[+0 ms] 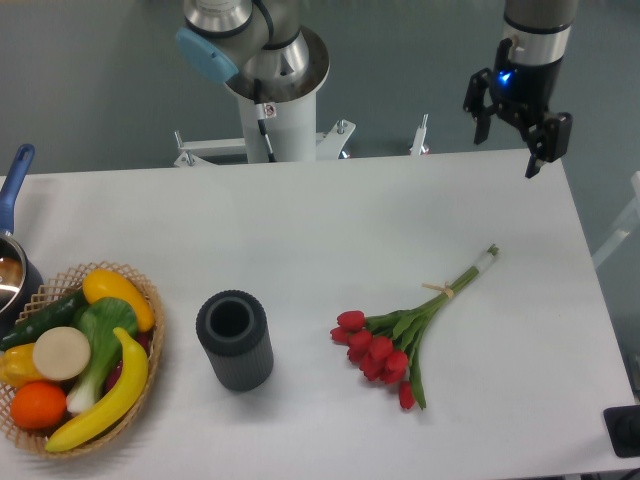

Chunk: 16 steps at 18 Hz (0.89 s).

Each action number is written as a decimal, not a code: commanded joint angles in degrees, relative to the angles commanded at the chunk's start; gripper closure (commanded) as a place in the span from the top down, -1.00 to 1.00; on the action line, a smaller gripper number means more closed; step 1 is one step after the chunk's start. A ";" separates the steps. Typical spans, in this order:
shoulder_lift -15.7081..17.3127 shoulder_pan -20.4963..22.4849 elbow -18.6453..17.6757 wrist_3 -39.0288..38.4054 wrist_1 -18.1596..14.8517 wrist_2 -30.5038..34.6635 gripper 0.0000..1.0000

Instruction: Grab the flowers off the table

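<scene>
Where stems taper, smooth white table (300, 220) under waxy red flowers (400, 335).

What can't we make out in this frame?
- Pot: cut off by the camera's left edge; contents unreadable.
- Dark object: cropped at the bottom right corner, unidentifiable.
- Arm above the pincer: cut off by the top edge.
- Lower items in the basket: hidden under the top produce.

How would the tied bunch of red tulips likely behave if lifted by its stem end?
The flowers lie flat on the table, so rolling seems unlikely. Their thin stems, tied at one point, would probably droop under the clustered heads. The bunch looks light, and the blooms easily crushed.
</scene>
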 joint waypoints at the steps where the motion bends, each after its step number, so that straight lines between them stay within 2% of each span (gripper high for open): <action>1: 0.09 -0.09 -0.26 -2.19 0.53 -0.09 1.00; 7: -0.44 -0.70 -1.76 -12.39 2.82 -4.30 1.00; 9: -0.53 -0.88 -3.68 -13.72 6.40 -4.92 1.00; 11: -0.79 -1.58 -7.54 -13.73 12.36 -4.83 1.00; 12: -0.88 -2.02 -8.52 -13.99 14.05 -4.83 1.00; 16: -3.86 -5.18 -8.01 -19.59 14.68 -4.66 1.00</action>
